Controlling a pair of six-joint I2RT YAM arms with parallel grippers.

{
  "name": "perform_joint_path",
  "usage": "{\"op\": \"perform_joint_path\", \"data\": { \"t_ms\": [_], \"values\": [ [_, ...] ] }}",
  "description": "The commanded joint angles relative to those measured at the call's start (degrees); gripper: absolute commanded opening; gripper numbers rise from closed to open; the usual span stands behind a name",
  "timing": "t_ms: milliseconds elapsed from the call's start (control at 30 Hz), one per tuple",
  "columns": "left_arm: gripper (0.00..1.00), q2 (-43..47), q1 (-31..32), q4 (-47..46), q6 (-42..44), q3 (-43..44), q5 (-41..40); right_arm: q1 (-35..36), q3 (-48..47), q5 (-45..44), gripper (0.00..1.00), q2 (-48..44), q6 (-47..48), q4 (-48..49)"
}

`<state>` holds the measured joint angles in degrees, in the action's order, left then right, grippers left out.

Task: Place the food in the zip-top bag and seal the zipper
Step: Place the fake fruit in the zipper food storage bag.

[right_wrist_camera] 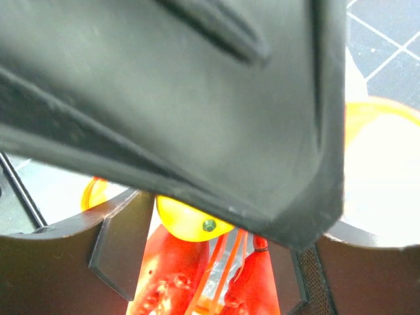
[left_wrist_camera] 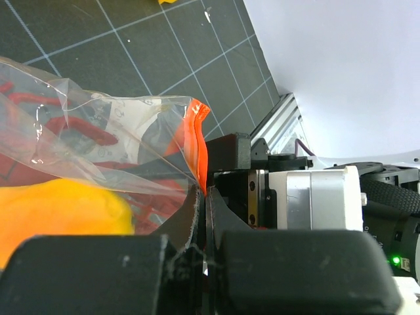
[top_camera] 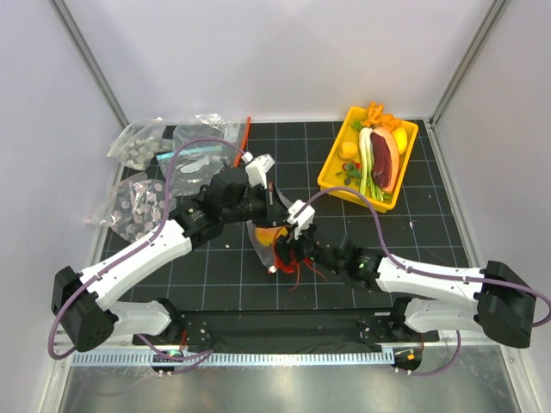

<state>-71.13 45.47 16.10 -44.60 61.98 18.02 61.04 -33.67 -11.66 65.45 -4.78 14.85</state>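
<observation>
This is a robotics lab test cell rather than a lived-in room. Plain white panel walls (top_camera: pixel 284 52) framed by aluminium posts (top_camera: pixel 89 60) box in a black surface (top_camera: pixel 430 215) printed with a white grid. A left arm (top_camera: pixel 146 249) and a right arm (top_camera: pixel 430 277) are bolted to a black plate (top_camera: pixel 284 327) at its near edge, trailing purple cables (top_camera: pixel 200 143). A yellow tray (top_camera: pixel 334 146) holds plastic toy food (top_camera: pixel 376 112).

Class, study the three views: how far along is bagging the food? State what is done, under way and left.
Done: a yellow piece looks inside the zip-top bag. In hand: the left gripper pinches the bag beside its zipper, and the right gripper straddles the lobster at the mouth; its grip is unclear. Left: getting the lobster fully in and sealing the zipper. Fruit pieces sit in the yellow tray.
</observation>
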Motion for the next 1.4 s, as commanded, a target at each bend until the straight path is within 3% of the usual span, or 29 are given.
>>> {"op": "perform_joint_path", "data": {
  "t_ms": [0, 67, 167, 333, 700, 967, 1133, 1167, 1200, 1267, 1367],
  "values": [
    [0.00, -0.32, 0.32, -4.67, -0.49, 0.25, 2.63, 0.31, -0.78, -0.73, 0.72, -0.24, 0.73, 4.14],
    [0.01, -0.41, 0.23, -4.85, -0.58, 0.25, 2.98, 0.40, -1.13, -0.82, 0.69, 0.73, 0.73, 4.13],
    [0.00, 0.12, 0.23, -4.85, -0.23, 0.16, 2.72, 0.40, -1.13, -1.26, 0.53, 0.91, 0.73, 3.87],
    [0.00, 1.43, 0.23, -4.85, -0.14, -0.28, 1.49, 0.40, -0.69, -3.79, 0.37, -0.50, 0.03, 3.52],
    [0.00, -0.32, -1.00, -4.93, -0.92, -0.98, -1.68, 1.19, 4.14, -19.53, 0.31, -10.08, 1.43, 3.69],
    [0.00, -0.67, -1.00, -6.78, -2.16, -1.16, 2.63, 5.14, 2.30, -31.74, 0.31, -1.30, 6.62, 7.20],
    [0.00, -0.32, -1.00, -7.66, -2.68, -1.33, 4.39, 5.23, 4.22, -36.50, 0.38, 2.49, 9.43, 15.19],
    [0.00, -0.15, -0.91, -7.83, -3.12, -1.42, 4.83, 4.80, 4.23, -35.37, 0.43, 3.79, 9.43, 16.08],
    [0.00, -0.15, -1.00, -8.27, -3.21, -1.42, 5.35, 3.49, 3.53, -33.88, 0.62, 4.50, 8.74, 15.13],
    [0.00, -0.15, -1.09, -8.10, -2.78, -1.51, 4.83, 3.04, 1.25, -33.69, 0.79, 6.44, 7.06, 11.88],
    [0.00, -0.85, -1.96, -7.84, -2.69, -1.60, 4.39, 3.12, 2.37, -30.62, 0.83, 4.34, 6.18, 11.60]
  ]
}}
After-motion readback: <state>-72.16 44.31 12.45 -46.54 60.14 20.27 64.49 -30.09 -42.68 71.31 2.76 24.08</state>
